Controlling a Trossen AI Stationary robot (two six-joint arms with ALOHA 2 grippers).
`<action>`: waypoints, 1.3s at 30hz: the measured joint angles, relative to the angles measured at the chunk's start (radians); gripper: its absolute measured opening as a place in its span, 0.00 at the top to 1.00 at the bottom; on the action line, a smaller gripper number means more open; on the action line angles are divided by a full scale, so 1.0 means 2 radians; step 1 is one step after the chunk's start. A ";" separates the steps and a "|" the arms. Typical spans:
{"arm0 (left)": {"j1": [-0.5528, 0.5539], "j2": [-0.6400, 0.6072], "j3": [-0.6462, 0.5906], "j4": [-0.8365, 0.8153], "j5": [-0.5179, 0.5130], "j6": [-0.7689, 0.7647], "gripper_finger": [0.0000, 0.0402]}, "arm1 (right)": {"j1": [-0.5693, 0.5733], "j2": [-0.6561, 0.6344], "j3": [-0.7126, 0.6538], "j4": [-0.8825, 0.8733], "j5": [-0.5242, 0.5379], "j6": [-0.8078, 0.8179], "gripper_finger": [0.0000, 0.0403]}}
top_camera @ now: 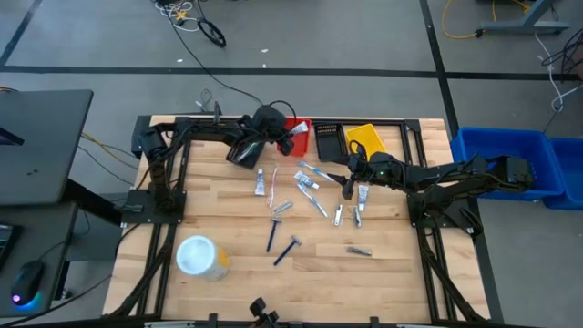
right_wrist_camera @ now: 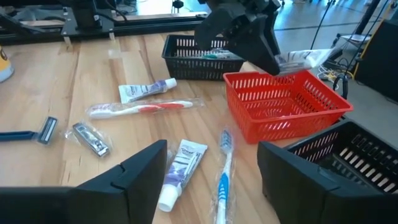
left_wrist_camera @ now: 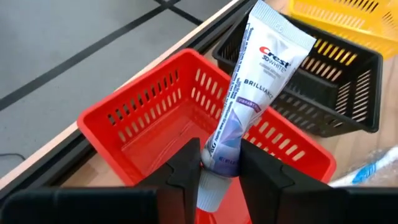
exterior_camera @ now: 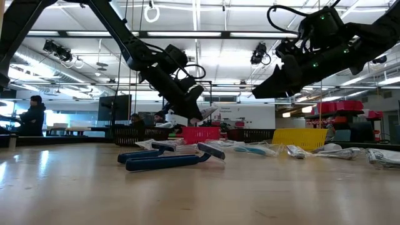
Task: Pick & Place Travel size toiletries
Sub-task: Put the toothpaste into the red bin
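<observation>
My left gripper (left_wrist_camera: 219, 155) is at the table's far edge, over the red basket (left_wrist_camera: 155, 118), shut on a white Crest toothpaste tube (left_wrist_camera: 261, 68). My right gripper (right_wrist_camera: 211, 155) hovers open and touches nothing. It is above the middle of the table (top_camera: 347, 189), over a small white tube (right_wrist_camera: 180, 165) and a blue toothbrush (right_wrist_camera: 222, 177). Lying flat on the wood are another tube (right_wrist_camera: 146, 90), a red-and-white toothbrush (right_wrist_camera: 137, 109), blue razors (top_camera: 278, 241) and silvery sachets (top_camera: 357, 251). My left gripper pinches the toothpaste tube between its two fingers near the cap end (left_wrist_camera: 219, 163), with the cap (left_wrist_camera: 208, 193) sticking back past the fingers. The tube is lifted clear, and its flat crimped end (left_wrist_camera: 280, 25) points away from the gripper, above the red basket.
A black basket (top_camera: 329, 142) and a yellow basket (top_camera: 364, 138) stand beside the red one along the far edge. A large white-lidded tub (top_camera: 200, 257) sits near the left front. A blue bin (top_camera: 510, 164) stands off the table's right side. People show in the room beyond.
</observation>
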 joint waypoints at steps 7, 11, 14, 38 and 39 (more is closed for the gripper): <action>0.000 0.000 0.000 -0.008 0.001 -0.011 0.74 | 0.000 0.000 0.000 0.000 0.000 0.008 0.33; -0.004 0.000 0.000 -0.013 0.004 -0.026 0.74 | 0.000 0.000 0.000 0.000 0.000 0.008 0.36; -0.010 0.000 0.000 -0.027 0.002 -0.026 0.74 | 0.000 0.000 0.000 0.000 0.000 0.012 0.38; -0.035 0.029 0.000 -0.035 -0.042 -0.001 0.73 | 0.001 0.000 0.000 -0.002 -0.001 0.013 0.37; -0.034 0.029 0.000 -0.040 -0.041 -0.001 0.73 | 0.001 0.000 0.000 -0.002 -0.001 0.013 0.38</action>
